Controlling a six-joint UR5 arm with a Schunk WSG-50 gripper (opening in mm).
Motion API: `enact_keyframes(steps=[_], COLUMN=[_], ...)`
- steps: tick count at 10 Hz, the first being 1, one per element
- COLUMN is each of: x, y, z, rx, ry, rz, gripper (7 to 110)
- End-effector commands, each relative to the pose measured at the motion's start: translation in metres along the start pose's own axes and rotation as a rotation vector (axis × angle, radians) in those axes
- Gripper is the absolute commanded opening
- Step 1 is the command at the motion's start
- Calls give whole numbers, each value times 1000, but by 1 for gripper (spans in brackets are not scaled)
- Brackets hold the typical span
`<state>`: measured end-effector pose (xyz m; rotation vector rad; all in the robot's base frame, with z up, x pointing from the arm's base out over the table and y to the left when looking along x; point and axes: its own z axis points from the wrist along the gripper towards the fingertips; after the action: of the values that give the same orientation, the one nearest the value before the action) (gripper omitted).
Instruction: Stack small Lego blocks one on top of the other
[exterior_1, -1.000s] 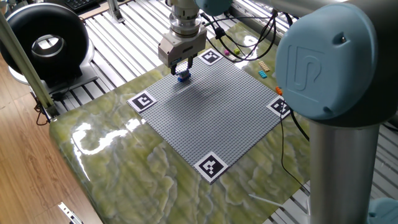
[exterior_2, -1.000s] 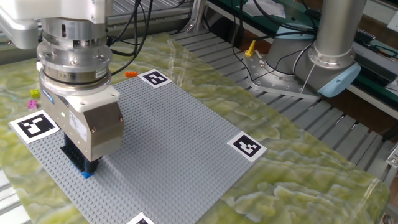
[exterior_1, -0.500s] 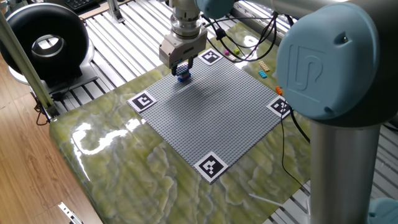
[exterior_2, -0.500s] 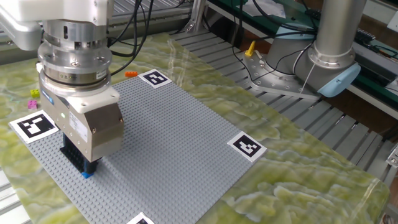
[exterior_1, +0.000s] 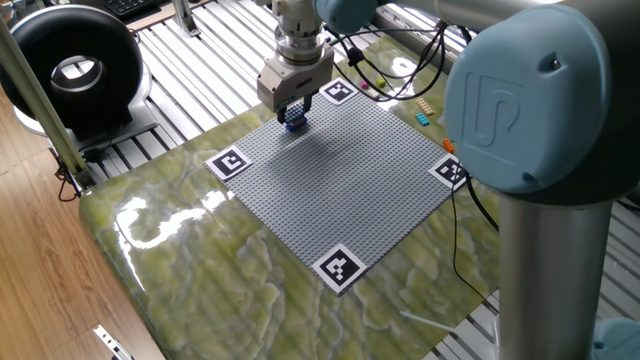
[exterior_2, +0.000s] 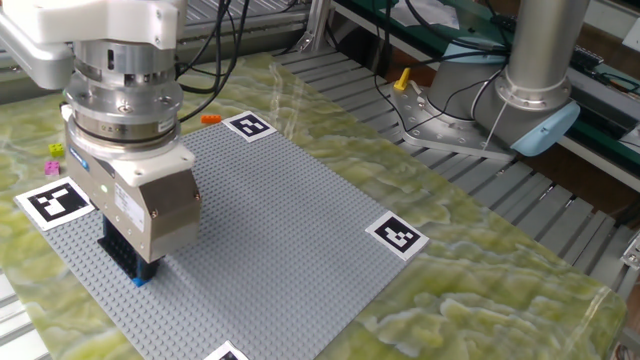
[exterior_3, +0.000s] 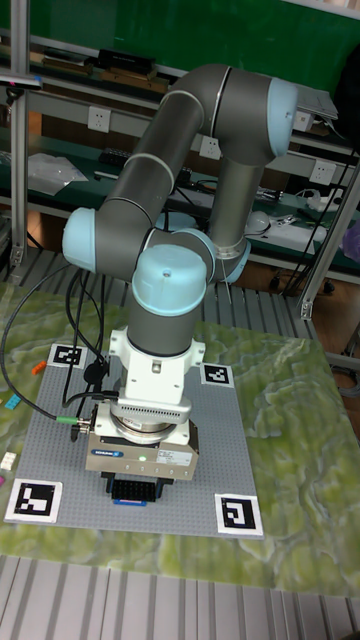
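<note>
Gripper (exterior_1: 293, 113) low over a blue Lego block (exterior_1: 295, 124) near one edge of the grey baseplate (exterior_1: 350, 180).

Fingers down around a dark studded brick just above the block, directly beneath the gripper body; hard to tell whether clamped on it or just slack beside it. Block seated on the baseplate studs, only a blue sliver showing under the fingers in the other fixed view (exterior_2: 138, 279). Loose bricks well apart from the gripper: pink and yellow (exterior_2: 54, 150), orange (exterior_2: 210, 119). Nearest marker tag (exterior_2: 56, 202) just beside the gripper.

Bright, even overhead light; glare on marble table (exterior_1: 150, 215); soft shadows; sharp pics
</note>
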<state>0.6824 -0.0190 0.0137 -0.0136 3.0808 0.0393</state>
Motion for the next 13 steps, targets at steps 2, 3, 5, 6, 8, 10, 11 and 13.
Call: enact_keyframes(steps=[2,3,5,6,8,10,11,13], x=[-1,0,2,3,4,4,3,3], y=[3,4,4,4,2,-1,0,0], z=[5,5,3,3,2,2,2,3], rx=[-7,-12,-12,-13,-12,-21,-20,-21], ry=[-7,-7,-1,1,4,5,4,5], rz=[10,14,15,14,9,2,2,8], gripper=[7,7,7,7,7,7,7,7])
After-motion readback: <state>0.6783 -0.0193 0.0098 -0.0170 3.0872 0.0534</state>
